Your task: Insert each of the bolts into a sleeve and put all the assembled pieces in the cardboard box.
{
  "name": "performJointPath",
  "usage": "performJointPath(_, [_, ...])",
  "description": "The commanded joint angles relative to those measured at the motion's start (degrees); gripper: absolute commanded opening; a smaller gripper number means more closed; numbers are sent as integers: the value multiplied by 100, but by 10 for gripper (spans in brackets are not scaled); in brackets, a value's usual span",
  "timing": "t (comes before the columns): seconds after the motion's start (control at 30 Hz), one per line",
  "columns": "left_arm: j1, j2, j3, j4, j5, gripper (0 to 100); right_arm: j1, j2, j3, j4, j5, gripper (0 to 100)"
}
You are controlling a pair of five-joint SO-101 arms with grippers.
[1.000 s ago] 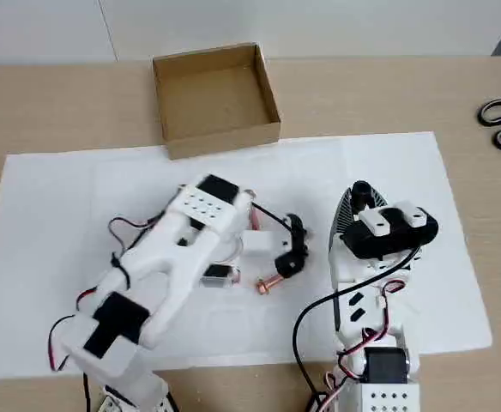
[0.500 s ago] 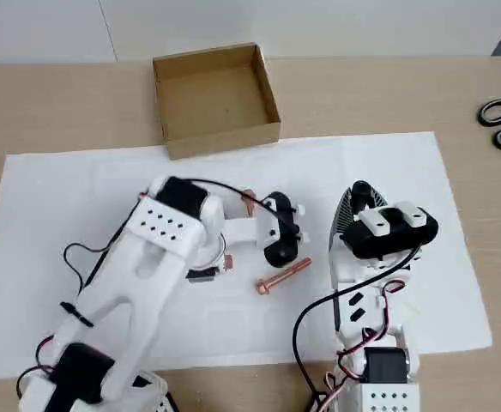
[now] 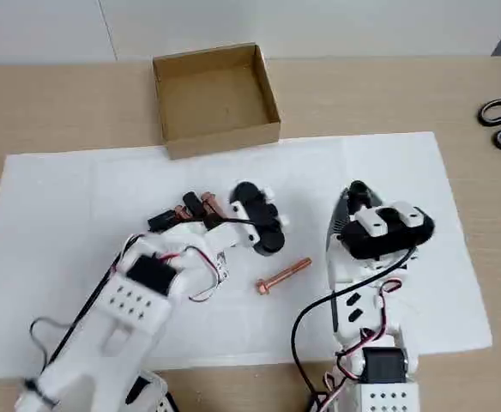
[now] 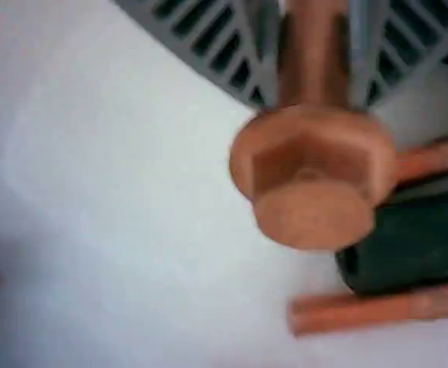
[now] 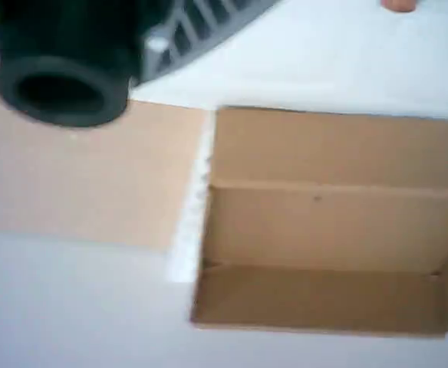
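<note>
High view: 1 cardboard box (image 3: pixel 216 93), 1 bolt (image 3: pixel 283 275) lying alone.

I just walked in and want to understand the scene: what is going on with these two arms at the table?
The two arms are working with bolts and sleeves. The left gripper is closed on a copper bolt. The right gripper holds a black sleeve. A loose bolt lies on the white sheet between the arms. The cardboard box is empty, so no assembled piece is in it yet.
</note>
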Motion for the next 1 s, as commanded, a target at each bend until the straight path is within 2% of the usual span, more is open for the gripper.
performJointPath(0.0, [-35, -1073, 391, -527, 387, 6, -497, -92, -369, -84, 0, 4])
performJointPath(0.1, [-35, -1776, 875, -818, 457, 6, -1015, -92, -352, -84, 9, 4])
performJointPath(0.2, [-132, -2523, 1358, -1152, 642, 6, -1200, -92, -97, -119, 114, 4])
performJointPath(0.4, [-1257, -4062, 2079, -1908, 2980, 6, -1226, -101, 105, -488, 334, 4])
performJointPath(0.47, [-1415, -4563, 2466, -2224, 3437, 6, -1226, -101, 105, -655, 343, 4])
performJointPath(0.67, [-1398, -6189, 3705, -2382, 3033, 6, -1226, -92, 105, -699, 343, 4])
performJointPath(0.77, [-1354, -6233, 3626, -2382, 3103, 6, -1393, -92, 105, -699, 369, 4])
performJointPath(0.83, [-1231, -6075, 3433, -2338, 3437, 6, -1648, -92, 105, -699, 369, 4])
performJointPath(0.97, [-976, -6040, 2888, -1662, 4378, 6, -2114, -92, 105, -699, 369, 4])
